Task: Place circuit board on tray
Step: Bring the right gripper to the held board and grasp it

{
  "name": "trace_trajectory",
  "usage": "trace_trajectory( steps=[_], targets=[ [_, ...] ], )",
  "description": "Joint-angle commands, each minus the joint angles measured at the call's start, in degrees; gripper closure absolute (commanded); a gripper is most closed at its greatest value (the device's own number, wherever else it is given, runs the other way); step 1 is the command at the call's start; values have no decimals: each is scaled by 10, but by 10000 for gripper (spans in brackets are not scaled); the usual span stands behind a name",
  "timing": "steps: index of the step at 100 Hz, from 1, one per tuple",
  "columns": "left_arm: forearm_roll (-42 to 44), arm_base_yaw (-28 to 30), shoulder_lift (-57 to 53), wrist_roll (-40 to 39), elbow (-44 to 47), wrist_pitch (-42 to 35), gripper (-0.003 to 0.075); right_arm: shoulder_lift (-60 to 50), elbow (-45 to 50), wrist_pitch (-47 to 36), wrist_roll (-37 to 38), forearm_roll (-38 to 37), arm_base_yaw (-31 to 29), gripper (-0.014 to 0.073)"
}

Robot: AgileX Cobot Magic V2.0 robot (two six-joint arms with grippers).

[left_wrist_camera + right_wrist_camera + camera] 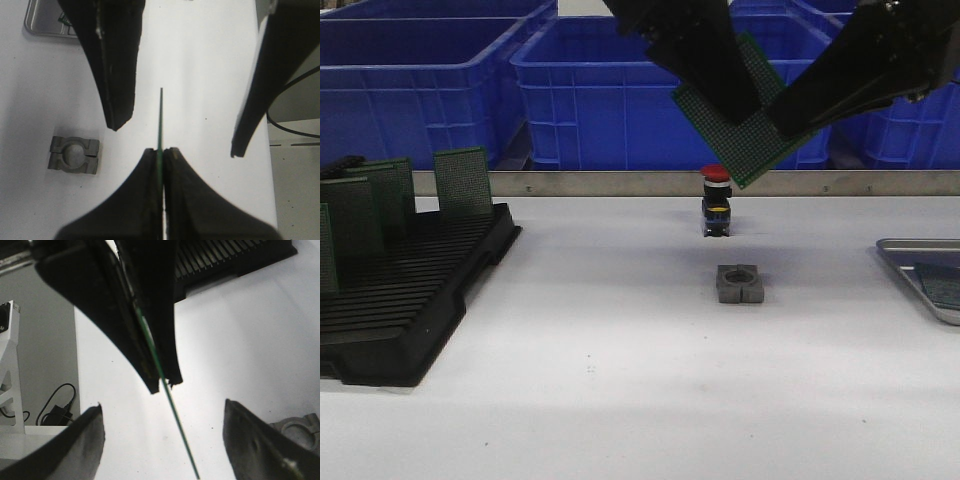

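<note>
Mid-air handover of a circuit board, not yet on the tray.
Tray (895, 247) sits far right on the white bench (620, 380); left end effector (163, 152) pinches the green circuit board (745, 130) aloft, while right end effector (165, 432) gapes open around it.

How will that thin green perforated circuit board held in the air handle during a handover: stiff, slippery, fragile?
The thin green perforated circuit board probably stays stiff: its edge runs straight beyond the left pincer, which clamps it. It looks light. Gripped only near one edge, it might pivot if nudged; the right pincer is open around it.
</note>
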Motion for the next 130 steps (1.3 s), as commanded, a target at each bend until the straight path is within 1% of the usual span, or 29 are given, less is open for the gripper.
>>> trace_trajectory(
  steps=[1,9,33,42,46,71,76,80,85,88,90,95,97,98,102,107,109,114,130],
  targets=[
    [-36,-4,-32,-1,-18,22,738,-21,-11,17,1,35,-1,123],
    [-36,-4,-32,-1,-18,22,738,-21,-11,17,1,35,-1,211],
    [-36,-4,-32,-1,-18,22,738,-21,-11,11,1,35,-1,552],
    [-36,-4,-32,-1,-18,22,738,-21,-11,10,1,39,-1,645],
    [-36,-4,-32,-1,-18,22,738,-21,-11,10,1,40,-1,666],
    [-36,-4,-32,-1,-18,22,737,-21,-11,4,1,41,-1,660],
    [-36,-4,-32,-1,-18,22,722,-21,-11,2,1,41,-1,660],
    [-36,-4,-32,-1,-18,22,686,-21,-11,2,1,41,-1,660],
    [-36,-4,-32,-1,-18,22,615,-21,-11,2,1,41,-1,660],
    [-36,-4,-32,-1,-18,22,547,-21,-11,2,1,41,-1,660],
    [-36,-4,-32,-1,-18,22,516,-21,-11,1,1,41,-1,660],
    [-36,-4,-32,-1,-18,22,381,-21,-12,2,1,41,-1,660],
    [-36,-4,-32,-1,-18,22,346,-21,-12,2,1,41,-1,660],
    [-36,-4,-32,-1,-18,22,313,-21,-12,2,1,41,-1,660],
    [-36,-4,-32,-1,-18,22,223,-21,-13,2,1,41,-1,660],
    [-36,-4,-32,-1,-18,22,146,-21,-13,2,1,41,-1,660],
    [-36,-4,-32,-1,-18,22,124,-21,-13,2,1,41,-2,660],
    [-36,-4,-32,-1,-18,22,96,-21,-13,2,1,41,-2,660],
    [-36,-4,-32,-1,-18,22,99,-27,-14,2,11,34,-2,660]
  ],
)
